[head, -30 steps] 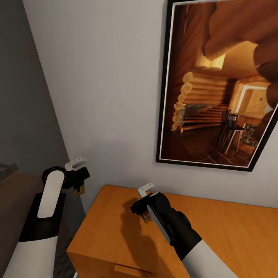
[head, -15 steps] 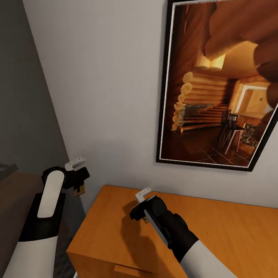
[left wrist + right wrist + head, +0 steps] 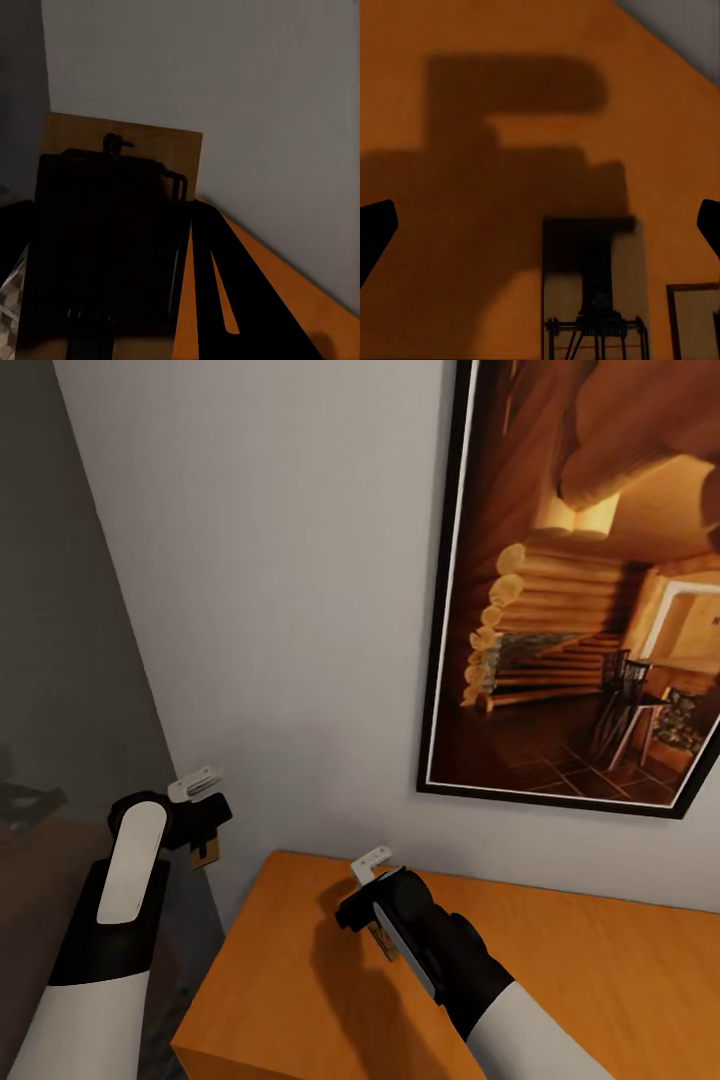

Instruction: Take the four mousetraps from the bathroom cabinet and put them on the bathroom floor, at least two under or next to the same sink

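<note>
The left gripper (image 3: 203,830) hangs in the air beside the cabinet (image 3: 560,970), off its left edge and in front of the grey wall (image 3: 280,610). Its jaws are clamped on a mousetrap (image 3: 207,850), whose small tan board pokes out just below them. In the left wrist view that mousetrap (image 3: 120,225) sits directly ahead of the camera, very close, with its tan board and dark wire parts standing between the fingers and the orange cabinet top (image 3: 262,292) running off behind it toward the wall.

The right gripper (image 3: 368,915) hovers over the flat top of the cabinet, near its left rear part, pointing down at the wood. A second mousetrap (image 3: 385,942) shows below its jaws, partly hidden by the black wrist. In the right wrist view the two dark fingertips (image 3: 376,229) stand wide at the edges of the picture, while the second mousetrap (image 3: 594,292) lies below them on the orange surface, partly in the gripper's shadow. These jaws do not press on it.

A framed picture (image 3: 590,590) of a log interior hangs on the wall above the cabinet.
</note>
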You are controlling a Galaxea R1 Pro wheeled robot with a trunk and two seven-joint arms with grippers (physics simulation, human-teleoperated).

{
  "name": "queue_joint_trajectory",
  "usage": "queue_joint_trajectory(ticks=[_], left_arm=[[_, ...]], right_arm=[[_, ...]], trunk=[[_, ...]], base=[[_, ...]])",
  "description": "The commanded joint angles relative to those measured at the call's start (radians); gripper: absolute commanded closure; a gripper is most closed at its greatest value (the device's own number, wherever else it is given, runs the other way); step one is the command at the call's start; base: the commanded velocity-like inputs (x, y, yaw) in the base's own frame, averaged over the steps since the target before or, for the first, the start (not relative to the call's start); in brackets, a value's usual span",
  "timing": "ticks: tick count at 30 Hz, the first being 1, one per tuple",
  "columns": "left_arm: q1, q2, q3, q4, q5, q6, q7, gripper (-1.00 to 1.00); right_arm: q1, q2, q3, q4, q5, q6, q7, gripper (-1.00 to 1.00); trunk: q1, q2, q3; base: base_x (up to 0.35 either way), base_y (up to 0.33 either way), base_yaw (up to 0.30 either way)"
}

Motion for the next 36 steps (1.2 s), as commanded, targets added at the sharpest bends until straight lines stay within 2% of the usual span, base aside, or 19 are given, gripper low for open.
queue_joint_trajectory(ticks=[1,15,23,36], left_arm=[[0.000,0.000,0.000,0.000,-0.003,0.003,-0.004,1.00],[-0.001,0.000,0.001,0.001,-0.003,0.001,-0.004,1.00],[-0.001,0.000,0.001,0.004,-0.003,0.001,-0.004,1.00],[-0.002,0.000,0.001,0.005,-0.003,0.001,-0.007,1.00]], right_arm=[[0.000,-0.001,0.000,0.000,-0.001,0.000,0.000,-1.00],[0.002,-0.005,-0.007,-0.008,-0.008,0.018,-0.003,-1.00],[0.003,-0.003,-0.007,-0.011,-0.009,0.075,-0.003,-1.00],[0.003,0.000,-0.009,-0.012,-0.009,0.088,-0.003,-1.00]], trunk=[[0.000,0.000,0.000],[0.000,0.000,0.000],[0.000,0.000,0.000],[0.000,0.000,0.000]], base=[[0.035,0.018,0.000],[0.008,0.004,0.000],[0.000,0.000,0.000],[0.000,0.000,0.000]])
